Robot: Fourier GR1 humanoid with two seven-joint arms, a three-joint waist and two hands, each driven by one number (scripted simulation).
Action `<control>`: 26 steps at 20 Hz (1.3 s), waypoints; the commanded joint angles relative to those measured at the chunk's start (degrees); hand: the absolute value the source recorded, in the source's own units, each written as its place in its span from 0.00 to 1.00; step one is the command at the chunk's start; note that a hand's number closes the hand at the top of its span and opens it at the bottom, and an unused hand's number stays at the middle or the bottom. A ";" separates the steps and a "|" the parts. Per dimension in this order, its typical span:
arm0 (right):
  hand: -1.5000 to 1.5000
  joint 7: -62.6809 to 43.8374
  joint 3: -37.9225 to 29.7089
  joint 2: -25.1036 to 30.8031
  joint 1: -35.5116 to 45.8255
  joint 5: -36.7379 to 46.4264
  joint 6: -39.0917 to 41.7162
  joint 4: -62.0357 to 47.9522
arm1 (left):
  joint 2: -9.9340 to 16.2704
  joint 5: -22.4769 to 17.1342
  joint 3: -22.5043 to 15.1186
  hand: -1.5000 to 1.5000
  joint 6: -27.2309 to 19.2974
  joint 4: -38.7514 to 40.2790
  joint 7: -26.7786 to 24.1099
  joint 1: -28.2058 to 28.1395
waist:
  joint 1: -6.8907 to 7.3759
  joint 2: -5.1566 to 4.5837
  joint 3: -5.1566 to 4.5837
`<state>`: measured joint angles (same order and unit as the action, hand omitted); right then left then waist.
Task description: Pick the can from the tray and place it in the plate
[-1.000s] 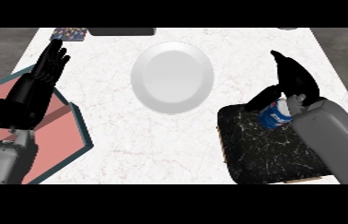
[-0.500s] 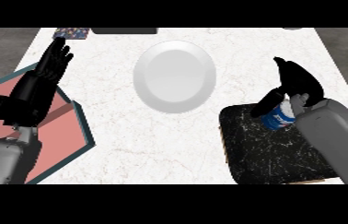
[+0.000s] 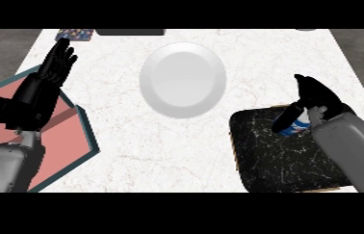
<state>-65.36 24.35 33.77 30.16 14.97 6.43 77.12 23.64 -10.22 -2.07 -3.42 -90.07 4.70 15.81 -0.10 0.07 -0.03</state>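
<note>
Near the table's right edge, on the dark tray (image 3: 284, 170), my right hand (image 3: 313, 100) is curled round the can (image 3: 297, 127), thumb on one side and fingers on the other. I judge the can light, stiff and smooth-walled, so it may slip; holding its middle suits best. The white plate (image 3: 183, 80) lies mid-table. My left hand (image 3: 50, 76) rests open at the left edge.

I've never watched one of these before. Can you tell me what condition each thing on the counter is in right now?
Can: on the tray, right hand around it.
Tray: dark, marbled, at the counter's right.
Plate: white, nothing on it.
Right hand: closing round the can.
Left hand: open, resting at the left, fingers up.
</note>
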 commanded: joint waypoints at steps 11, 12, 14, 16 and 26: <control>0.00 -2.54 -3.50 -6.65 -2.76 4.61 2.13 -7.76 | -2.00 1.93 1.76 0.50 1.42 -2.62 2.10 -0.86 | 0.42 -0.10 0.02; 0.00 -3.31 -3.52 -4.19 -7.43 3.55 2.99 -3.22 | -3.39 4.00 0.02 0.50 -0.22 -4.82 0.52 -3.62 | 0.06 0.05 0.01; 0.00 0.08 -4.11 -5.53 -4.10 5.39 3.72 -10.20 | -3.94 3.74 0.34 0.50 0.64 -3.39 0.39 -2.82 | 0.46 -0.13 0.02; 0.00 2.37 -4.28 -4.09 -4.85 6.25 4.54 -12.49 | -2.16 2.01 2.52 0.50 2.57 -1.85 1.29 -0.76 | 0.42 -0.18 0.02; 1.00 38.05 -2.78 5.39 -1.24 15.26 0.98 -17.06 | -3.91 3.38 1.20 0.50 3.35 -1.46 0.23 1.23 | 2.80 -1.48 0.41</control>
<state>-42.65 20.50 33.67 27.56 28.99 5.76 63.74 20.12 -6.87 -0.12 -0.43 -91.17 4.64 15.93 1.48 -0.27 -0.27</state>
